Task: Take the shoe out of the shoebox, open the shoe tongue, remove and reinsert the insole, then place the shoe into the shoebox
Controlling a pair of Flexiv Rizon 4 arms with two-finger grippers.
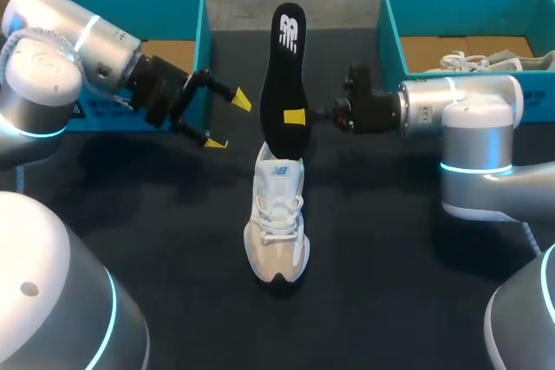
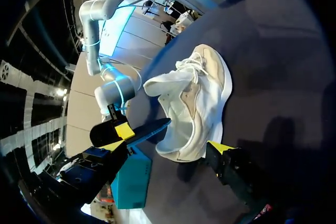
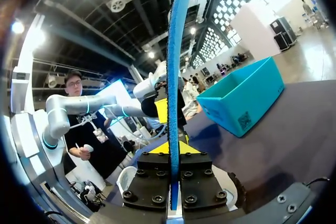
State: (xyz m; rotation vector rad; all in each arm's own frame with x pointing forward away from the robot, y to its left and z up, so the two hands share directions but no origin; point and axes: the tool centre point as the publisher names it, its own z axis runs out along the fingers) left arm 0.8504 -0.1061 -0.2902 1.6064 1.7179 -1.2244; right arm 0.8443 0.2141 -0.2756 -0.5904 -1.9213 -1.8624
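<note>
Dark desk (image 1: 390,283) below: my right hand (image 1: 297,116) clamps the insole (image 1: 286,58) upright, lower end at the shoe (image 1: 277,223); left hand (image 1: 228,121) released.

Our white-and-beige shoe (image 1: 277,223) sits upright at mid-bench, toe toward the near edge. The black insole (image 1: 286,67) stands on end over its heel, pinched in our right tool (image 1: 302,116). The teal left shoebox (image 1: 201,28) and right shoebox (image 1: 392,28) sit open at the far corners.
</note>
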